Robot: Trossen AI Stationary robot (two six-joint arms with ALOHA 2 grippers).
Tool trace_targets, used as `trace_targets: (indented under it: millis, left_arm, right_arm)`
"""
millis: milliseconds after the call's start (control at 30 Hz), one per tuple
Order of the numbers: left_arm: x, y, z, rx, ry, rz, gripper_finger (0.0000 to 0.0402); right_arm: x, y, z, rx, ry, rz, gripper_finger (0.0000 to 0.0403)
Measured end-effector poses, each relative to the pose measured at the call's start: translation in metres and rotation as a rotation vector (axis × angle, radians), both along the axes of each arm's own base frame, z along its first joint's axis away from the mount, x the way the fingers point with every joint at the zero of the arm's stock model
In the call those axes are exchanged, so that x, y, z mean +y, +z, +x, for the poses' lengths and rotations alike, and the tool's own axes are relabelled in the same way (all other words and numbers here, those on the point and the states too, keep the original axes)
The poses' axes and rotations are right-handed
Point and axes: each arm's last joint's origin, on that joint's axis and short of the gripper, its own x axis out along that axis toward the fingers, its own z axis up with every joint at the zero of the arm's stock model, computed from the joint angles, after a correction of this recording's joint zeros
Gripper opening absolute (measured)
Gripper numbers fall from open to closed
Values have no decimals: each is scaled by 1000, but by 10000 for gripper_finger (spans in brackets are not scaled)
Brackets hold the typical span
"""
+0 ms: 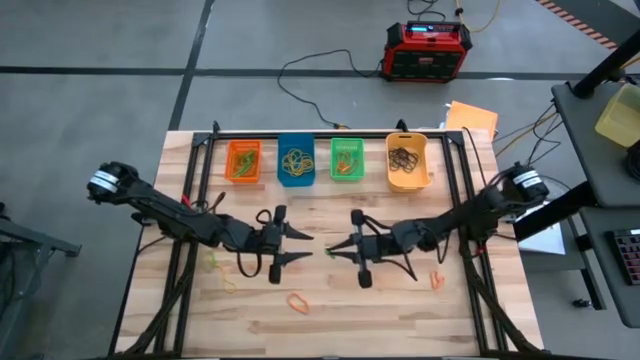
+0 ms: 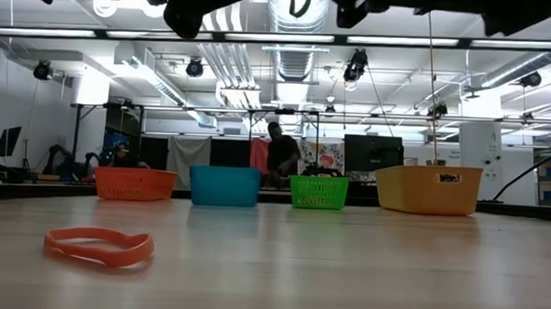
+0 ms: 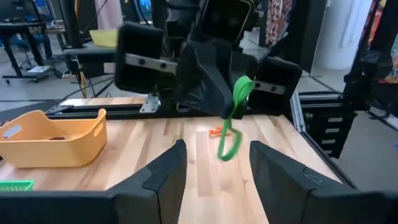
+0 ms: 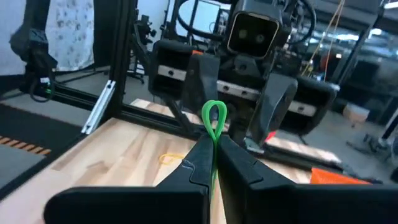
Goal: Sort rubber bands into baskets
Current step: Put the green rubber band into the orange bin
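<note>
Green rubber band [image 4: 214,122] half hidden between right gripper [image 4: 211,163] jaws

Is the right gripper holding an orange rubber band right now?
No, the right gripper is shut on a green rubber band that loops up from between its fingertips.

both arms reach inward, tips facing. the right gripper [image 4: 213,163] is pinched closed; the left gripper [image 3: 214,163] stands spread opposite it.

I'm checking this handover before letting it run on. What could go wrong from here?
The right gripper pinches only the middle of the green rubber band; it may slip free. The open left gripper faces it closely, so the two might bump. A loose orange band lies nearby on the table.
</note>
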Motion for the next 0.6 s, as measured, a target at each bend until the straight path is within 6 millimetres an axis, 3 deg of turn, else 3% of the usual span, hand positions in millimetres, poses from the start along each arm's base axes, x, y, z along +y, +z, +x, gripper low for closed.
trace_targets:
  millis: [333,600]
  left_arm:
    - [-6,-3,21,10,35,15,209]
    - [-6,-8,37,26,121,40,201]
  right_arm:
    - [-14,0,23,-23,-11,-74,9]
    - [-15,7,25,-48,-9,-109,9]
